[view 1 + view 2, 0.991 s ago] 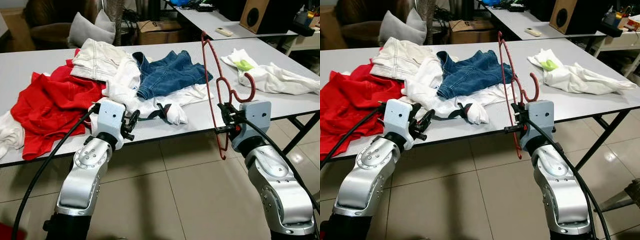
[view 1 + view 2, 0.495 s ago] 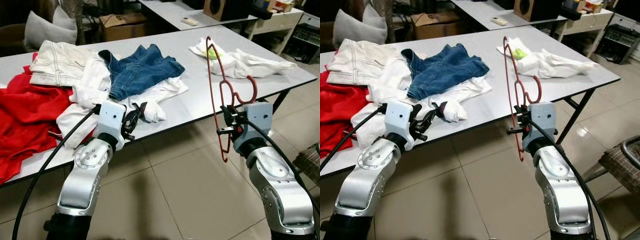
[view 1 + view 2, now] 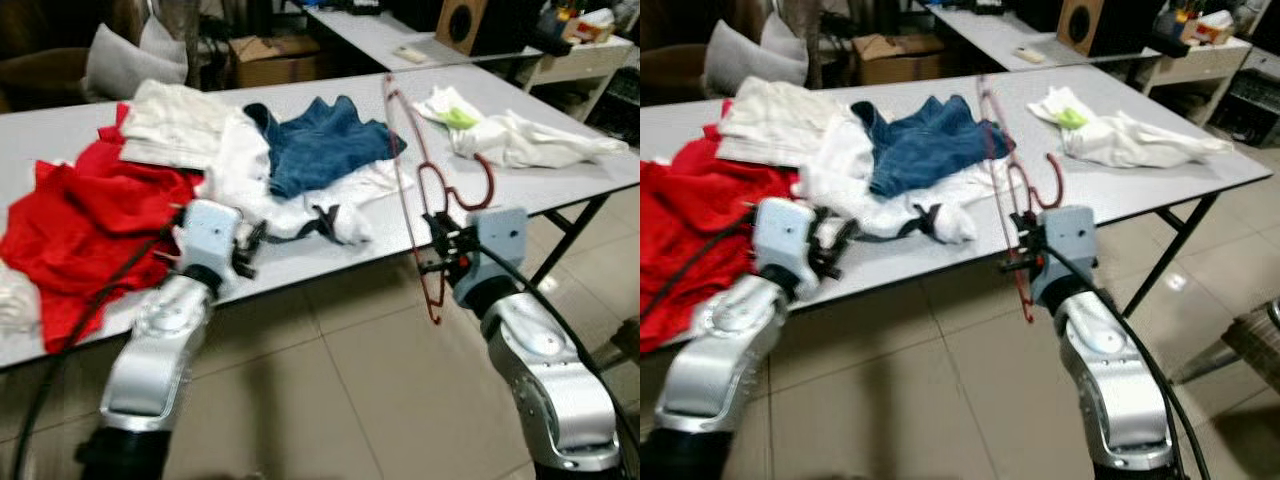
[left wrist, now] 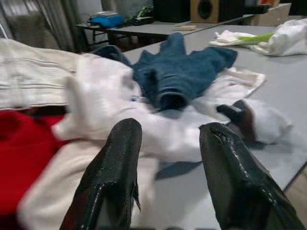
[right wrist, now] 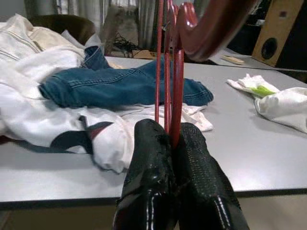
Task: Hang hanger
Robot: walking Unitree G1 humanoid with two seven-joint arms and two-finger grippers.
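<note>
Grey tabletop (image 3: 560,190) in front of you is piled with clothes; your right tool (image 3: 437,252) is clamped on the thin red wire hanger (image 3: 412,190), upright just off the tabletop's near edge. Your left tool (image 4: 168,182) hangs released over the white garment (image 4: 110,110).

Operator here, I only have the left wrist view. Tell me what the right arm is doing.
Observer: The right gripper is shut on a red hanger, held upright at the table's front edge.
Operator: Give me the hook's direction.
Observer: The hook curls over toward the robot's right, above the gripper's housing.
Operator: Report what is past my view on the right.
Observer: A white garment with a green patch lies alone on the table's right part, apart from the pile.
Operator: Confirm my own fingers.
Observer: The left gripper is open, holding nothing, in front of the white clothes.
</note>
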